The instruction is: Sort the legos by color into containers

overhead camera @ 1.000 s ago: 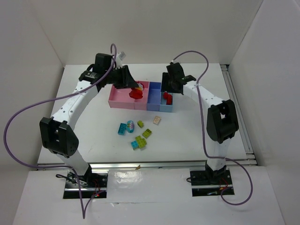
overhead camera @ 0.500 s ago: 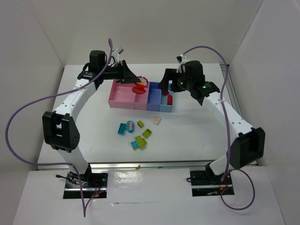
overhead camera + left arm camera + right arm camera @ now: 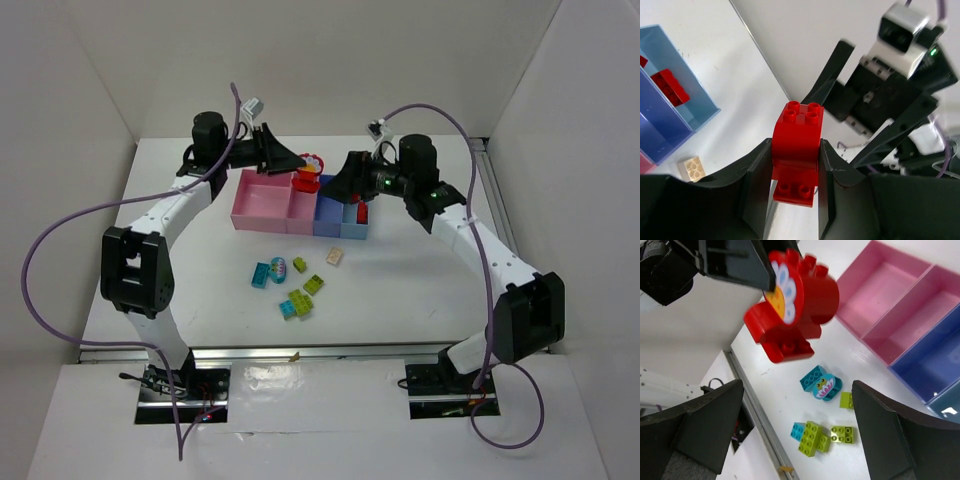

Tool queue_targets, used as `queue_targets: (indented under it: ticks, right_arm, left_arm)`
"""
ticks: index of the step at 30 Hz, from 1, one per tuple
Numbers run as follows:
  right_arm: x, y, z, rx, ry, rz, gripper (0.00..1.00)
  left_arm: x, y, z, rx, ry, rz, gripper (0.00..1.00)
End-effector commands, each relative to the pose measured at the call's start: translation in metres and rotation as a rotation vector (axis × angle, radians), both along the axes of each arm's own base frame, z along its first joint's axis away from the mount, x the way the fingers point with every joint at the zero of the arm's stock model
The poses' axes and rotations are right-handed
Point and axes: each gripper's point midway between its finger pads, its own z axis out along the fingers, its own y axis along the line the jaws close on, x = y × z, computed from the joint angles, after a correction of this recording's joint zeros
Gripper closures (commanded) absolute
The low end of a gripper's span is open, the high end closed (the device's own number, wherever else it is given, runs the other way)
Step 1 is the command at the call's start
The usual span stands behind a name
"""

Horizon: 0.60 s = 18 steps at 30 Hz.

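**Above the far rim of the tray point(image 3: 268, 226): one red flower brick point(image 3: 799, 305) aloft, most of the sorting ahead**

The left gripper point(image 3: 796, 150) is clamped on the red flower brick, a finger pressed to each side. It holds the brick in the air past the tray's back edge, roughly over the join of the pink bins point(image 3: 262, 202) and the blue bin point(image 3: 327, 215). The right gripper point(image 3: 345, 182) faces it from close by, fingers spread wide with nothing between them. I judge this to be a hand-over being set up.

Done so far: the light blue bin point(image 3: 354, 233) at the right end holds a red brick point(image 3: 669, 85), perhaps two; the overhead view is too small to count them. The pink bins and the blue bin show no bricks.

Left to do: the carried brick has to reach a bin. Some seven loose pieces lie on the table point(image 3: 180, 250), apart from the tray on its near side. They are lime green bricks point(image 3: 313, 284), cyan bricks point(image 3: 261, 274), a round teal piece point(image 3: 278, 267) and a beige brick point(image 3: 334, 256), which lies nearest the tray. By my reckoning the task is in its early part.

The table is plain matte white, closed in by white walls point(image 3: 330, 60) on three sides. A metal rail point(image 3: 330, 350) runs along its near edge, and purple cables point(image 3: 40, 250) loop from each arm.
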Motion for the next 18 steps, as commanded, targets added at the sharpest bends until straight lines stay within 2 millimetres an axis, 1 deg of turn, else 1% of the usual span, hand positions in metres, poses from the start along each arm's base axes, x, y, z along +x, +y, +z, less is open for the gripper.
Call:
queue_targets:
  ticks: [1,2,3,4,5,7,8,9,10,12,13,15,16,18]
  right_arm:
    - [-0.002,0.009,0.03,0.153,-0.074,0.029,0.04]
    - [-0.002,0.01,0.031,0.17,-0.074,0.027,0.04]
    - [-0.003,0.015,0.028,0.181,-0.063,0.045,0.04]
    - [0.001,0.017,0.027,0.191,-0.067,0.045,0.04]
    - [-0.002,0.021,0.029,0.201,-0.065,0.053,0.04]
    - [0.0,0.028,0.024,0.211,-0.055,0.07,0.04]
    - [-0.003,0.029,0.027,0.225,-0.049,0.085,0.04]
    - [0.0,0.03,0.025,0.225,-0.049,0.085,0.05]
    - [-0.003,0.034,0.026,0.24,-0.054,0.094,0.07]
    - [0.0,0.035,0.026,0.269,-0.037,0.081,0.09]
    - [0.005,0.037,0.02,0.271,-0.021,0.079,0.11]
    - [0.006,0.04,0.016,0.284,0.004,0.089,0.14]
    - [0.006,0.04,0.02,0.297,-0.001,0.09,0.14]
    - [0.006,0.041,0.019,0.334,0.007,0.091,0.16]
  left_arm:
    - [0.01,0.005,0.035,-0.074,-0.049,0.092,1.0]
    - [0.014,0.006,0.043,-0.072,-0.061,0.122,1.0]
    - [0.014,0.003,0.041,-0.062,-0.039,0.128,1.0]
    - [0.017,0.004,0.04,-0.051,-0.03,0.145,1.0]
    - [0.016,0.0,0.04,-0.035,-0.046,0.145,1.0]
    - [0.016,0.0,0.043,-0.035,-0.045,0.145,1.0]
    - [0.014,0.0,0.042,-0.041,-0.047,0.146,1.0]
    - [0.014,0.0,0.041,-0.043,-0.054,0.145,1.0]
    - [0.014,0.0,0.043,-0.049,-0.053,0.146,1.0]
    - [0.016,0.001,0.039,-0.043,-0.053,0.155,1.0]
    - [0.015,0.001,0.034,-0.04,-0.041,0.155,1.0]
    - [0.016,0.001,0.035,-0.042,-0.05,0.155,1.0]
    - [0.016,0.001,0.035,-0.042,-0.05,0.155,1.0]
    - [0.014,0.0,0.035,-0.043,-0.05,0.146,1.0]
